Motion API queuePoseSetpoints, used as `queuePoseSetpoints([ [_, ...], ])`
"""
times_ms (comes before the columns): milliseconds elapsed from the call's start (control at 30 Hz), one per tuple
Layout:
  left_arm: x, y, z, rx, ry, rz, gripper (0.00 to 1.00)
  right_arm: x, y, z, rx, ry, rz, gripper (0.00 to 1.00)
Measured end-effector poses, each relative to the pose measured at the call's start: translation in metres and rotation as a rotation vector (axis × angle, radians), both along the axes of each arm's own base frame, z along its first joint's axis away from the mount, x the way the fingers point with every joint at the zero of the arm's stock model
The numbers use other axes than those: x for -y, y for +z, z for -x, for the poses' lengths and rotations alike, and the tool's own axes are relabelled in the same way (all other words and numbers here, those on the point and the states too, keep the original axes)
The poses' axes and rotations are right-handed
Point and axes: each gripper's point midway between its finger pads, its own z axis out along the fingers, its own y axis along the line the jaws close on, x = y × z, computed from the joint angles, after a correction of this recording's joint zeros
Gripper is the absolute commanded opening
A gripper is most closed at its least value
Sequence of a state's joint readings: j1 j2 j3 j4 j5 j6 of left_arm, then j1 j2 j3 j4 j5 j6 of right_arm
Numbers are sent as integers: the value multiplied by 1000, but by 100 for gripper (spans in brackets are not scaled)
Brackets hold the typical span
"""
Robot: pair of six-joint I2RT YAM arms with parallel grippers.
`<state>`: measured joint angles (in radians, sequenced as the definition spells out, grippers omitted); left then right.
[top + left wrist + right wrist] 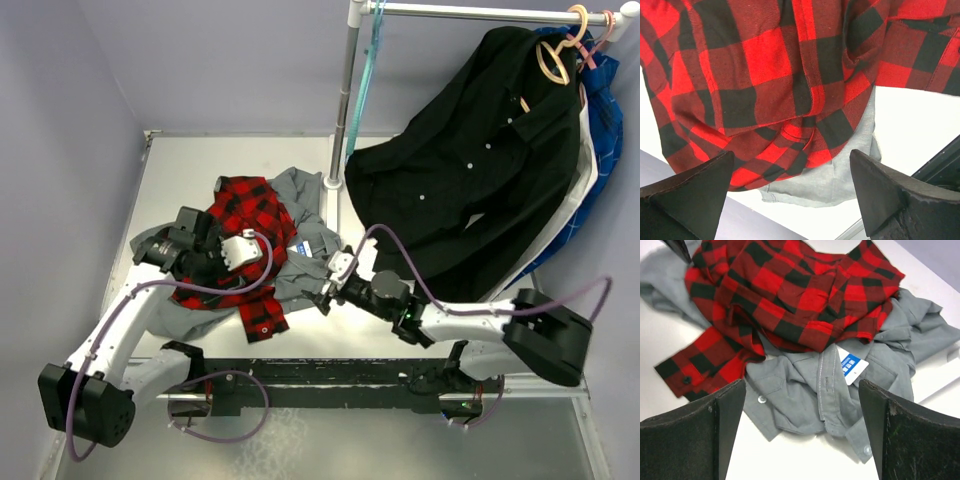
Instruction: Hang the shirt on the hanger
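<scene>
White tag [854,368] on grey shirt [800,390]: blue band, white lettering, too blurred to read. No other text legible.

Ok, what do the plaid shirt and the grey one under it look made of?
Plaid shirt: soft matte woven cloth, likely flannel; fine diagonal weave shows close up. Grey shirt: thinner smooth woven fabric, probably cotton blend; crisp creases, stitched placket.

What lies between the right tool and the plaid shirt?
The grey shirt, crumpled, with a white tag on it. The right wrist view shows it filling the stretch from the right tool to the plaid shirt, which partly overlaps it.
</scene>
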<state>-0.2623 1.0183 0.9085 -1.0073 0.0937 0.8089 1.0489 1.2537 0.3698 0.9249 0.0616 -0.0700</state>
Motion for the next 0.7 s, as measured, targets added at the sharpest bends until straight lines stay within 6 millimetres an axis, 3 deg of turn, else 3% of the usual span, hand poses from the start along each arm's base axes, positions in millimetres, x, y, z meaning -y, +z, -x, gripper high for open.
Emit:
queuePoseSetpoints([
  [167, 5, -17, -6, -19, -51, -9, 99, -21, -19, -19, 64, 90, 98, 93],
  [367, 8, -40, -4, -24, -87, -8, 95, -37, -15, -60, 137, 178, 117, 90],
  [533, 6, -52, -6, -9, -90, -20, 91, -63, -23, -67, 188, 289, 169, 88],
  [700, 0, -39, -13, 53, -37, 51, 94, -79, -39, -67, 195, 370, 219, 86],
])
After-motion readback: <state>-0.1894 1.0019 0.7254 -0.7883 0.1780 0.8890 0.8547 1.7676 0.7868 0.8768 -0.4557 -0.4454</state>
